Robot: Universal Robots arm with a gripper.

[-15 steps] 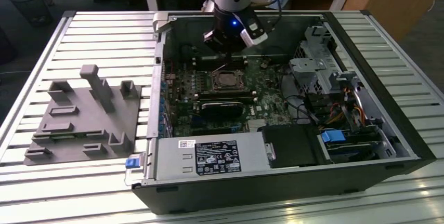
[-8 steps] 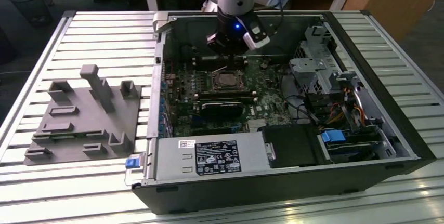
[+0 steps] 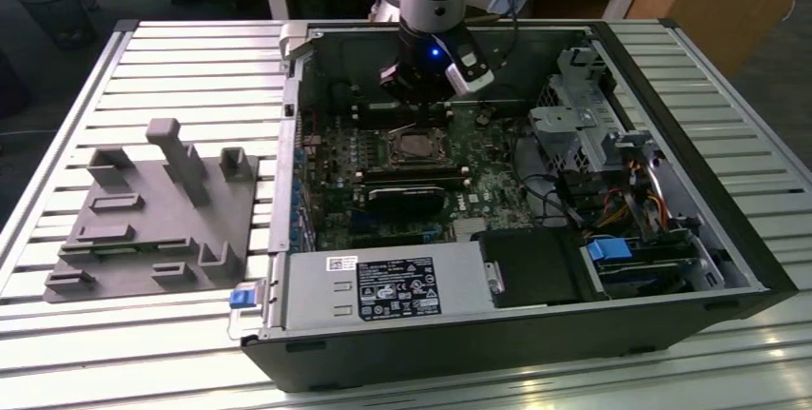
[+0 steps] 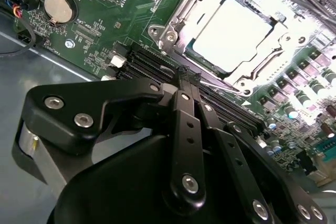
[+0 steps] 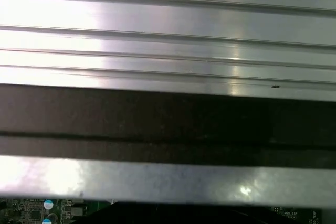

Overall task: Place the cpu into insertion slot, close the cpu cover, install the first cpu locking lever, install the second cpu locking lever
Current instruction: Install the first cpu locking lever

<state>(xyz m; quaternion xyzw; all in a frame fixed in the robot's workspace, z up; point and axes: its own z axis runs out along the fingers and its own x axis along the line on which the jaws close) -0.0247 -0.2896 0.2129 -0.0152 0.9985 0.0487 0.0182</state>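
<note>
Nearest the lens in the exterior view, I see the power supply (image 3: 380,288) along the front of the open computer case (image 3: 508,348). At about 12 o'clock from the socket, the gripper (image 3: 425,87) hangs over the motherboard (image 3: 380,191), presumably to work on the socket. The chip (image 3: 412,148) sits in the socket (image 3: 413,150).

In the second wrist view, the gripper's (image 4: 185,80) fingers (image 4: 184,114) are pressed together, empty. The chip (image 4: 231,32) lies seated, framed by the metal cover (image 4: 181,17) lying flat.

In the first wrist view, I see the ribbed table (image 5: 168,40).
</note>
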